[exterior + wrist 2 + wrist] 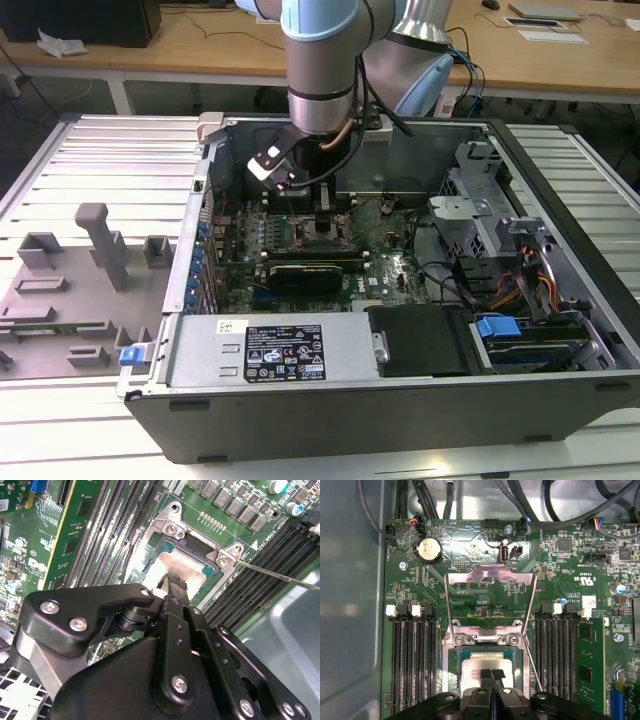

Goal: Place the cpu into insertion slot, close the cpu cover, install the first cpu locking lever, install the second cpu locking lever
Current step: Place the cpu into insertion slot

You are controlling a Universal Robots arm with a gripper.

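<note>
The cpu (474, 667) lies flat in the insertion slot (447, 672), its dull silver top (196, 572) showing inside the socket's metal rim (169, 528). My gripper (492, 676) stands shut right over the chip, with its black fingertips (176, 586) pressed together at the chip's top face. The cpu cover (490, 574) is swung open and lies back over the board beyond the socket. A thin wire locking lever (280, 576) sticks out free beside the socket, also visible in the first wrist view (534, 670). In the exterior view the arm (320, 70) reaches down into the open computer case (400, 420).
Black memory slots (412, 660) flank the socket on both sides, and a green memory stick (590, 655) sits in one. A coin battery (428, 549) and cables (545, 510) lie past the cover. The case wall (350, 605) is close. A drive cage (480, 215) stands in the case.
</note>
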